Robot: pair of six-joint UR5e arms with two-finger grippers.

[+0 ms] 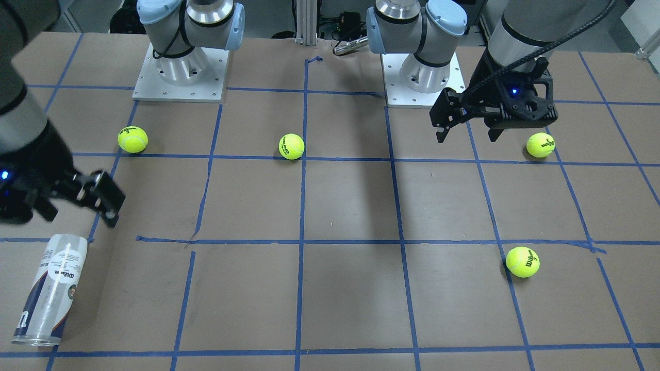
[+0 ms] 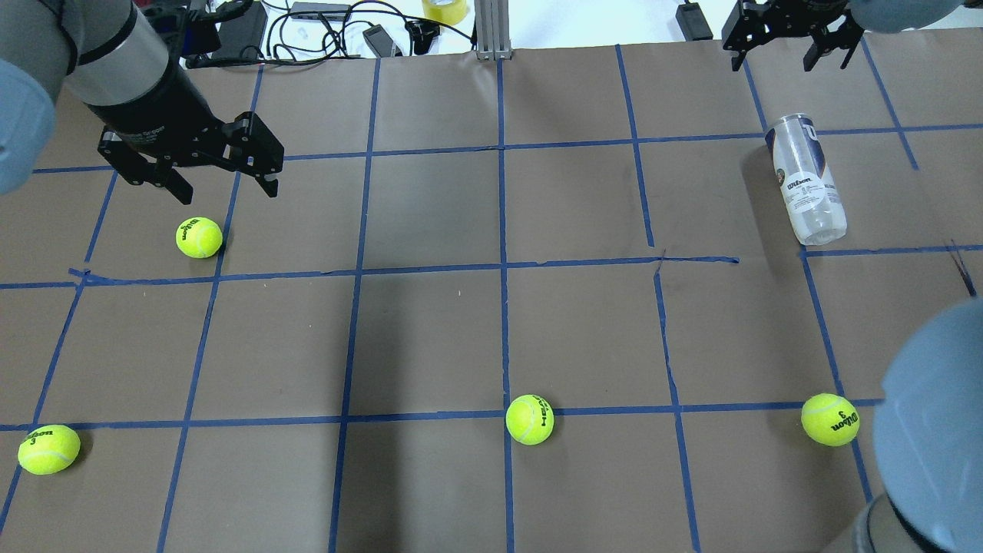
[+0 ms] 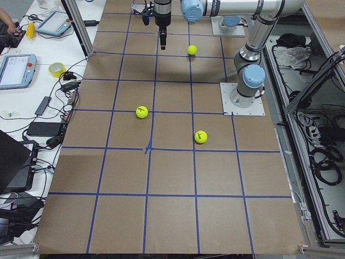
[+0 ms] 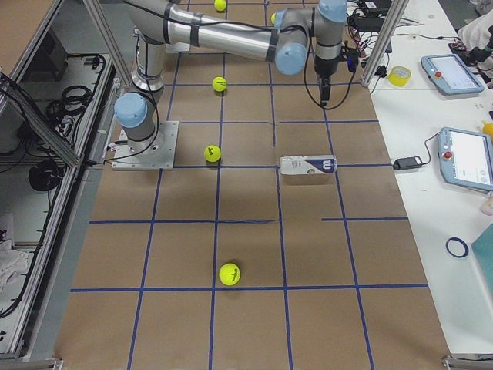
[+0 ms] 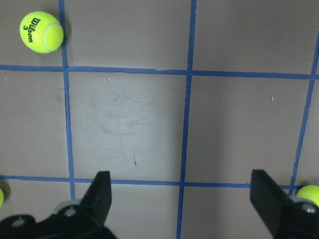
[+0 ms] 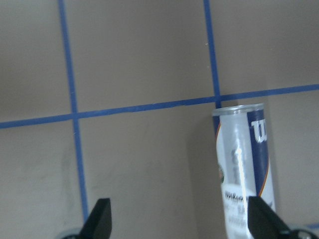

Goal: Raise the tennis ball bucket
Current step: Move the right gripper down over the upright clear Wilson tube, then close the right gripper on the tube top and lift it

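Observation:
The tennis ball bucket [image 2: 806, 180] is a clear tube with a white and navy Wilson label. It lies on its side on the brown table, at the far right in the overhead view. It also shows in the front view [image 1: 51, 291], the right exterior view [image 4: 306, 166] and the right wrist view [image 6: 244, 164]. My right gripper [image 2: 791, 50] is open and empty, hovering just beyond the tube's end, apart from it; it also shows in the front view [image 1: 80, 214]. My left gripper [image 2: 223, 180] is open and empty, far from the tube, above bare table near a tennis ball [image 2: 199, 237].
Other yellow-green tennis balls lie at the near left [image 2: 48, 449], near middle [image 2: 529, 419] and near right [image 2: 829, 419]. Blue tape lines grid the table. Cables and devices [image 2: 322, 23] sit past the far edge. The arm bases [image 1: 180, 67] stand at the robot's side.

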